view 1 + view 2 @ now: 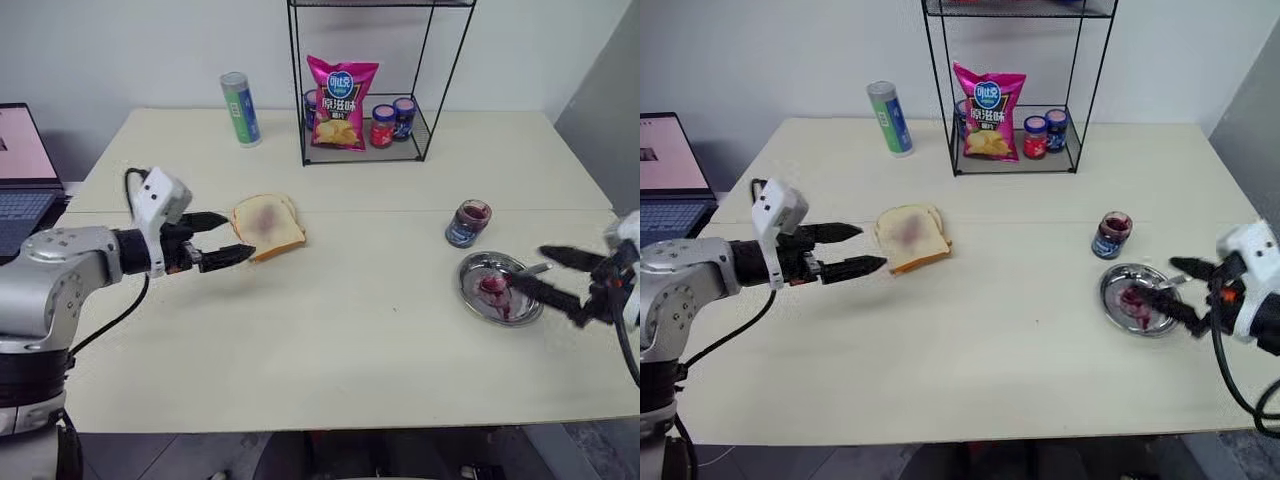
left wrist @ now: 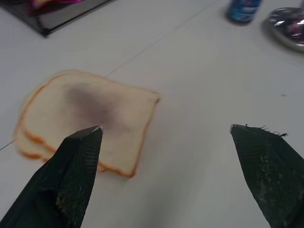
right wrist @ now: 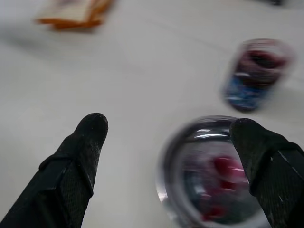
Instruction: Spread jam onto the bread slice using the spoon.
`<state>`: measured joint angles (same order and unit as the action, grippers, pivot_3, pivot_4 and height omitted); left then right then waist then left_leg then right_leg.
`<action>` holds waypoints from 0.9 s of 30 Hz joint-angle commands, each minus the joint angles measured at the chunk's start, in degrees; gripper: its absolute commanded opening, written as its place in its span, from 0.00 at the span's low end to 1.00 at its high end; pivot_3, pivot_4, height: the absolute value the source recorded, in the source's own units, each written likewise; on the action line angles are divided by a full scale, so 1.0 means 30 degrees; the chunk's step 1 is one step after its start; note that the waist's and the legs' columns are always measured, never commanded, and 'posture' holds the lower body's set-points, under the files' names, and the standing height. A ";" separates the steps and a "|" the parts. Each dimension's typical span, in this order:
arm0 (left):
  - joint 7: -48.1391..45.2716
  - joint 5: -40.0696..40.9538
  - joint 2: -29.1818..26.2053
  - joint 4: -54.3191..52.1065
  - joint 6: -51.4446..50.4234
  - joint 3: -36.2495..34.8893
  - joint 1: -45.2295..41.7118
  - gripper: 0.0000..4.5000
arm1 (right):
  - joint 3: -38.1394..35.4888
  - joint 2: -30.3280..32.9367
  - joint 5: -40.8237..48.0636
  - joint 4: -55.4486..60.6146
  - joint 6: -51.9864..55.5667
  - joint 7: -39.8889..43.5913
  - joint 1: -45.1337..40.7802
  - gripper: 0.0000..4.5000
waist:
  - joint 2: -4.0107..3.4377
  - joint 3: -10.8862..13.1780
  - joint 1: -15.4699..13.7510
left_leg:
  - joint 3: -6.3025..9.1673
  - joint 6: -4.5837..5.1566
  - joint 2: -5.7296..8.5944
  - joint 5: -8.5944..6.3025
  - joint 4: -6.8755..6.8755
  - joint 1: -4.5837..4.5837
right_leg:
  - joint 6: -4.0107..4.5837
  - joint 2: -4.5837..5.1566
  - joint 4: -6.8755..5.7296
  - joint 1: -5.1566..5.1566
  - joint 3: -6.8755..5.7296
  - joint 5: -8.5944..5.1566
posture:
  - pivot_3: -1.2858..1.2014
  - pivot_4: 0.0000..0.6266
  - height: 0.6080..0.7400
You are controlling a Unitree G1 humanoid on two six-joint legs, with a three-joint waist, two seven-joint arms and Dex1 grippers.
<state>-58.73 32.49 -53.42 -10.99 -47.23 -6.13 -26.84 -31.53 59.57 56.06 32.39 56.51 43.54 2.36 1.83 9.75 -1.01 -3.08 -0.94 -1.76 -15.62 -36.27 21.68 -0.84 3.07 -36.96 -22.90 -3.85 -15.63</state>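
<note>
The bread slice is in view. A stack of two overlapped white slices (image 1: 270, 226) with a faint dull stain lies left of centre, and my left gripper (image 1: 240, 234) hovers open just to its left, holding nothing. The jam jar (image 1: 468, 222), clear glass with a dark blue label, stands lidless at the right. In front of it a round steel dish (image 1: 472, 282) holds purple-red smears and the spoon (image 1: 536, 269). My right gripper (image 1: 527, 265) hangs open over the dish's right side, empty. It does not touch the spoon.
A black wire rack (image 1: 428, 100) at the back holds a pink chips bag (image 1: 340, 103) and blue-lidded jars (image 1: 383, 126). A green and blue tube can (image 1: 240, 108) stands to its left. A laptop (image 1: 22, 190) sits off the table's left edge.
</note>
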 commanded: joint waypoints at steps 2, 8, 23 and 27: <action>0.0270 -0.0192 0.0593 -0.0686 0.0534 0.0624 -0.0535 1.00 | 0.1483 -0.1003 0.0357 0.0120 -0.0073 -0.1087 -0.1195 1.00 | 0.0048 0.0034 0.0004 | 0.0004 0.0000 0.0001 0.0000 -0.0071 0.0102 | -0.0013 0.0001 -0.0033 -0.0088 0.0006 0.0013 | 0.52 0.24 1.00; 0.3532 -0.1409 0.1937 0.0472 0.1248 -0.0515 -0.0289 1.00 | 0.2877 -0.3017 -0.0605 0.0739 -0.0665 -0.3444 -0.1657 1.00 | 0.0065 0.0080 -0.0058 | 0.0051 0.0024 -0.0008 -0.0014 -0.0251 0.0212 | -0.0070 0.0006 -0.0063 -0.0109 -0.0018 0.0053 | 0.52 0.24 1.00; 1.2361 -0.9241 0.9124 0.6041 1.1144 0.2050 0.1657 1.00 | 1.3753 -1.0374 -1.1309 -0.0858 -0.7377 -0.8181 -0.3970 1.00 | 0.0081 0.0065 -0.0147 | 0.0082 0.0066 -0.0024 -0.0033 -0.0571 0.0293 | -0.0019 0.0031 -0.0326 -0.0169 -0.0027 0.0123 | 0.52 0.24 1.00; 1.1307 -1.0262 0.8898 1.0494 1.3487 0.2761 -0.0789 1.00 | 1.3609 -1.1194 -1.1835 -0.2448 -0.7745 -0.7887 -0.5419 1.00 | 0.0082 0.0065 -0.0096 | 0.0088 0.0156 -0.0009 0.0008 -0.0608 0.0284 | -0.0001 0.0015 -0.0338 -0.0152 -0.0036 0.0193 | 0.52 0.24 1.00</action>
<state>-23.09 3.58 -25.74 15.84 -11.36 1.32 -26.03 11.03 27.15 21.13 25.87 34.67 19.69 -11.46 2.08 9.94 -1.30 -2.84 -0.42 -1.77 -15.55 -38.14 22.53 -0.81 3.09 -37.99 -23.34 -3.96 -14.97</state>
